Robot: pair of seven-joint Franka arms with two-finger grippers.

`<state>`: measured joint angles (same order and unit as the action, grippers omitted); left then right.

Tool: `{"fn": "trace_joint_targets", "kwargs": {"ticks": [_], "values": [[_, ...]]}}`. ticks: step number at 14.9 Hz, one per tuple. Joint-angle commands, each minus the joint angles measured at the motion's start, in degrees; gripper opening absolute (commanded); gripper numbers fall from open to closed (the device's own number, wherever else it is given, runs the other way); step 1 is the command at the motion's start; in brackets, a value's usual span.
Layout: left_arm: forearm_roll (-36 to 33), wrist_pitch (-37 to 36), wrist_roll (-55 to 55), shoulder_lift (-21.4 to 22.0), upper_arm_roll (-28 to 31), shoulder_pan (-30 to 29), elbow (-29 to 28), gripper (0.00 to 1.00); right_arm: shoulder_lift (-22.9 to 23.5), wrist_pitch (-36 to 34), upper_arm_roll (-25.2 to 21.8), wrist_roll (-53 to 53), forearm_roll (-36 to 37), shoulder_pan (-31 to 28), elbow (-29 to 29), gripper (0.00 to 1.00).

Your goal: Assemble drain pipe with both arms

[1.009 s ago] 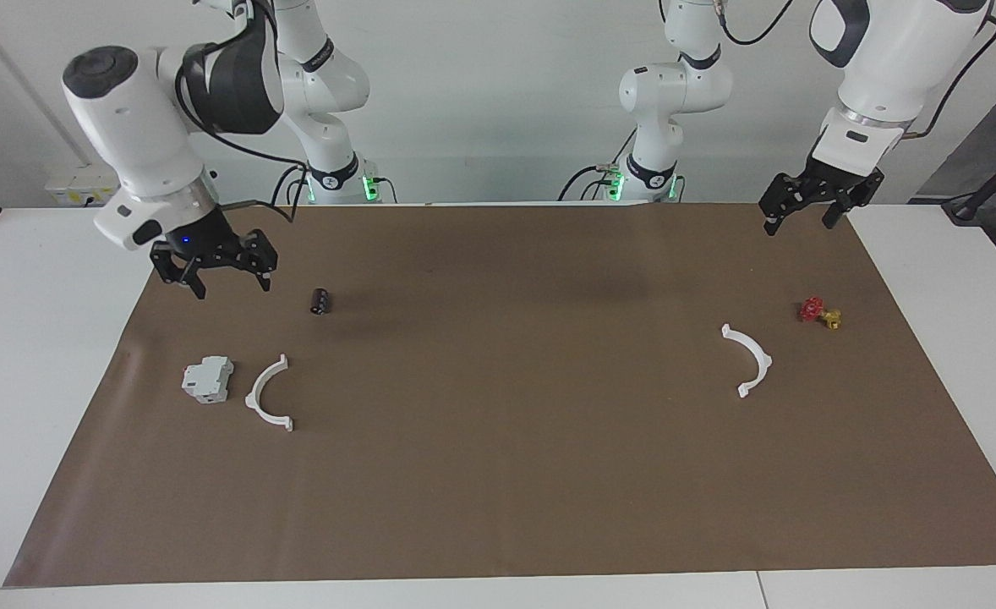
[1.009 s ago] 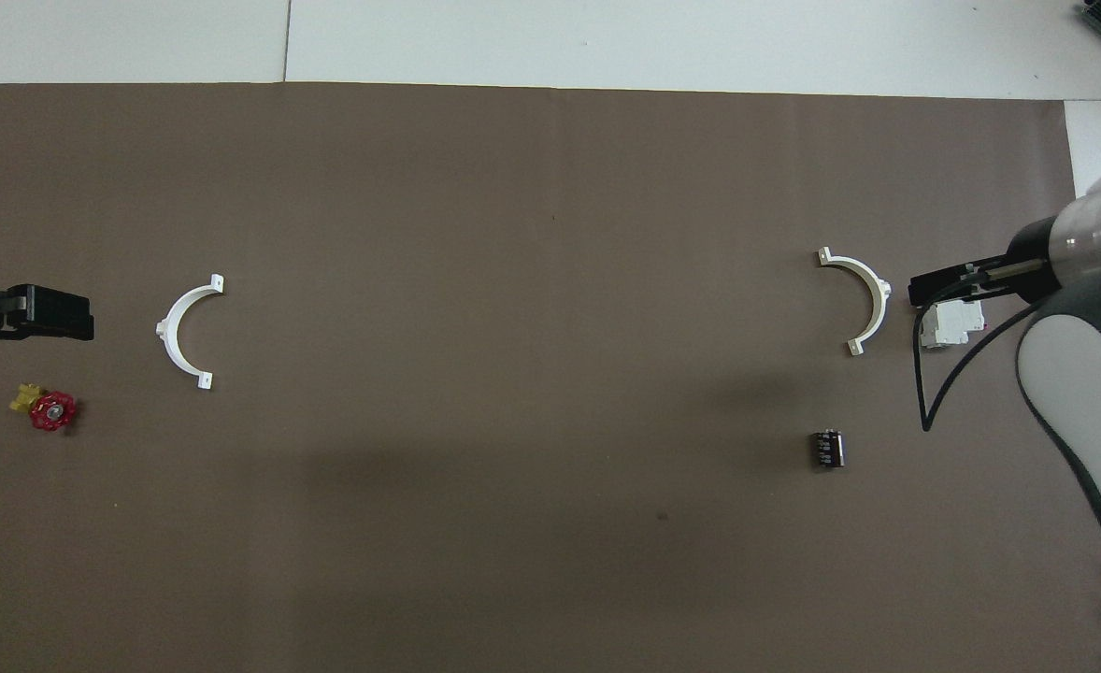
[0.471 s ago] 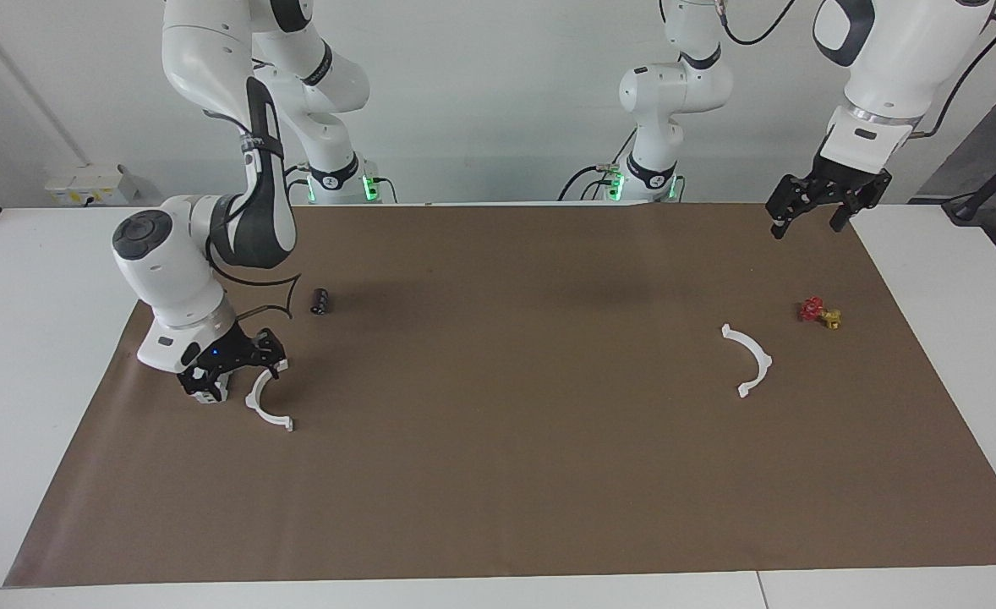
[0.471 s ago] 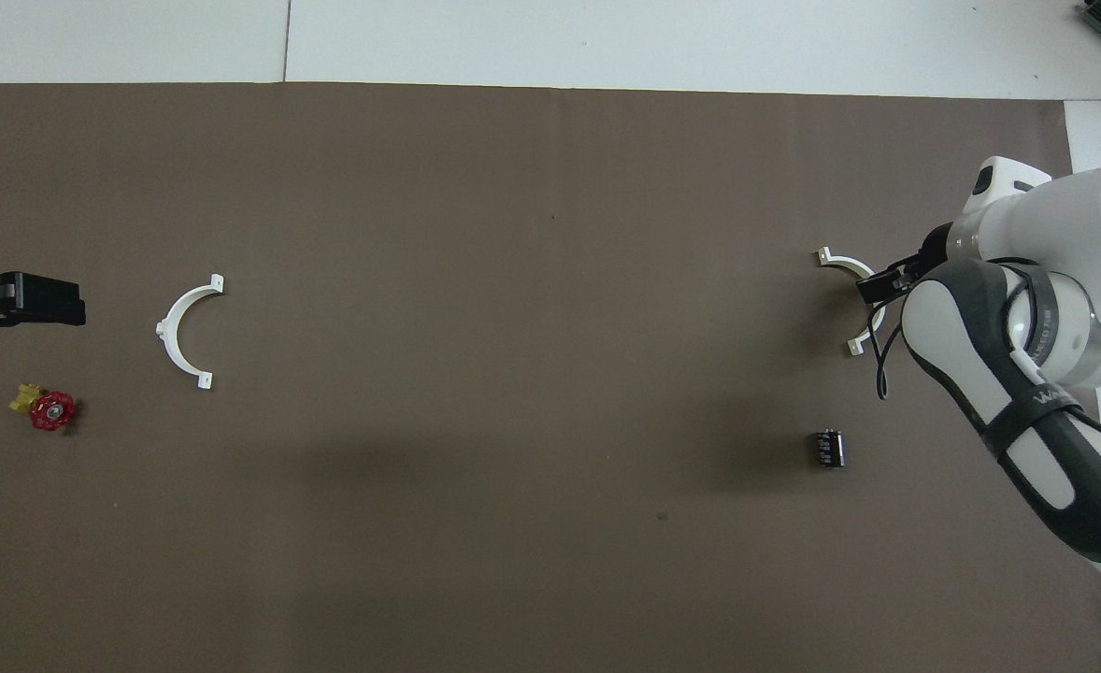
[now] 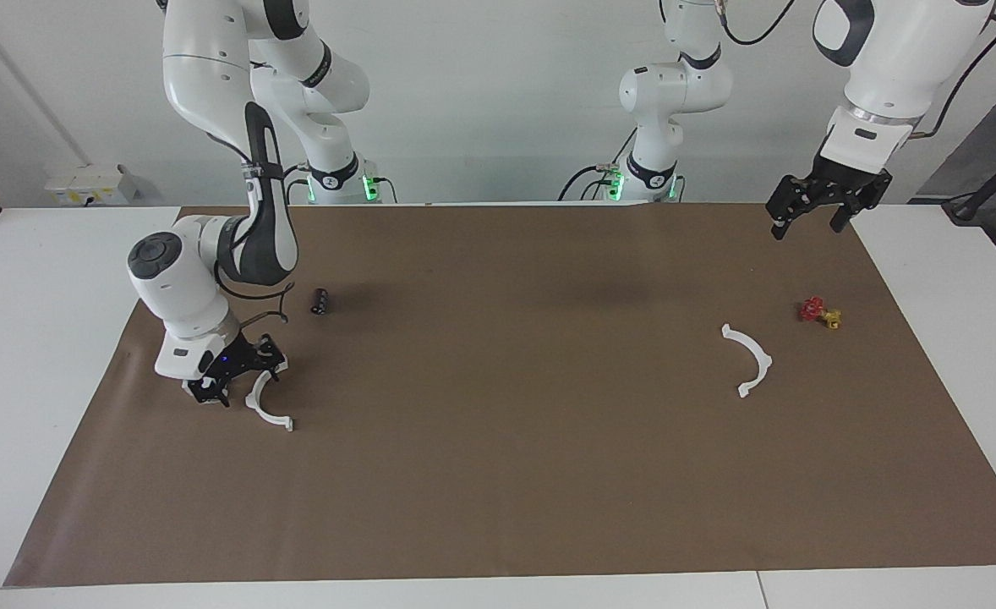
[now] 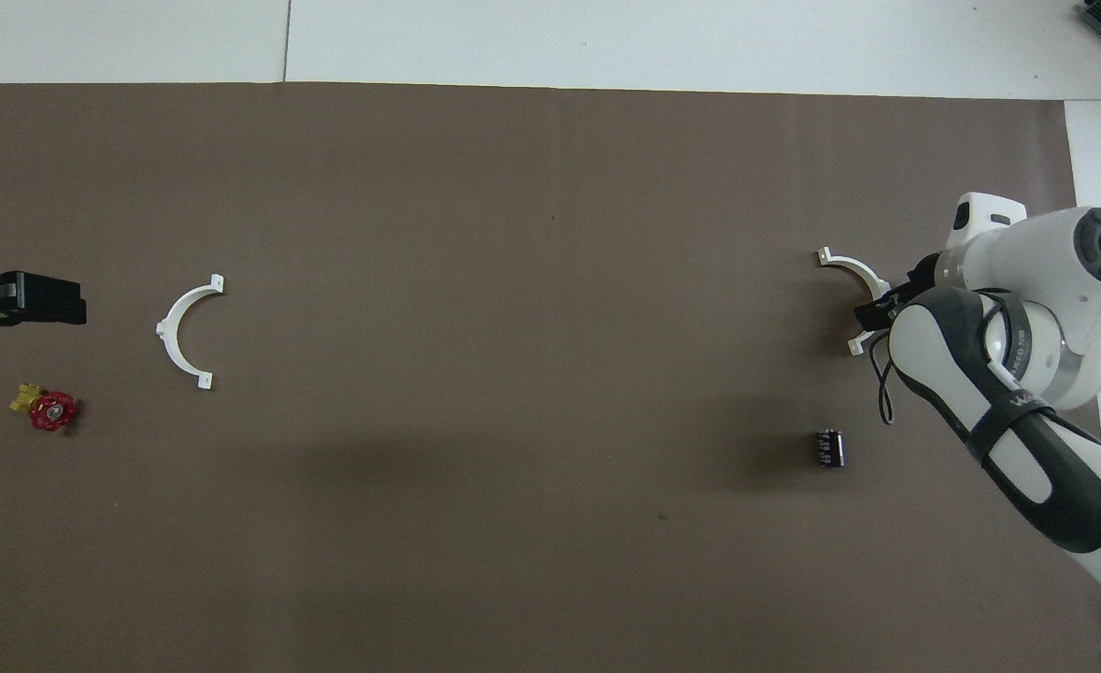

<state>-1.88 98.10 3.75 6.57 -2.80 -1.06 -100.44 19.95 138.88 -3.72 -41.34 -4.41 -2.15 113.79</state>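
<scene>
Nearest the robots sat a black cylinder (image 5: 320, 301). Right gripper (image 5: 240, 381) was low at one white half-ring (image 5: 266, 404), jaws spread, grip unclear. Left gripper (image 5: 819, 205) hung open over the mat's (image 5: 498, 474) edge; other half-ring (image 5: 750, 359) lay apart. Middle wide open; arm lettering unreadable.

right arm (image 6: 1008, 374) hiding half-ring's (image 6: 864, 280) middle; left gripper (image 6: 18, 301) cut by edge
</scene>
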Motion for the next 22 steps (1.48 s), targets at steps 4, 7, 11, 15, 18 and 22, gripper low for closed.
{"fn": "trace_joint_targets", "kwargs": {"ticks": [4, 7, 11, 15, 18, 22], "values": [[0.48, 1.66, -0.93, 0.64, -0.1, 0.01, -0.72, 1.0, 1.41, 3.85, 0.46, -2.25, -1.74, -0.75, 1.35, 0.81], [0.48, 1.66, -0.93, 0.64, -0.1, 0.01, -0.99, 1.0, 1.85, 4.99, 0.46, -2.25, -1.83, -0.75, 1.35, 0.61], [0.48, 1.66, -0.93, 0.64, -0.1, 0.01, -0.99, 1.0, 1.94, 3.59, 0.46, -1.9, -1.83, -0.57, 0.21, 0.0], [0.48, 1.66, -0.85, 0.64, -0.1, 0.01, -0.99, 1.0, 1.59, -3.34, 0.55, 0.29, -1.83, 0.57, -4.61, 0.0], [0.48, 1.66, -0.84, 0.64, -0.1, 0.01, -0.99, 1.0, 1.15, -10.98, 0.9, 8.61, -1.31, 4.51, -10.14, 0.0], [0.48, 1.74, -0.84, 0.64, -0.1, 0.1, -0.9, 1.0, 1.32, -15.49, 0.9, 28.11, 0.54, 13.73, -14.29, 0.0]]}}
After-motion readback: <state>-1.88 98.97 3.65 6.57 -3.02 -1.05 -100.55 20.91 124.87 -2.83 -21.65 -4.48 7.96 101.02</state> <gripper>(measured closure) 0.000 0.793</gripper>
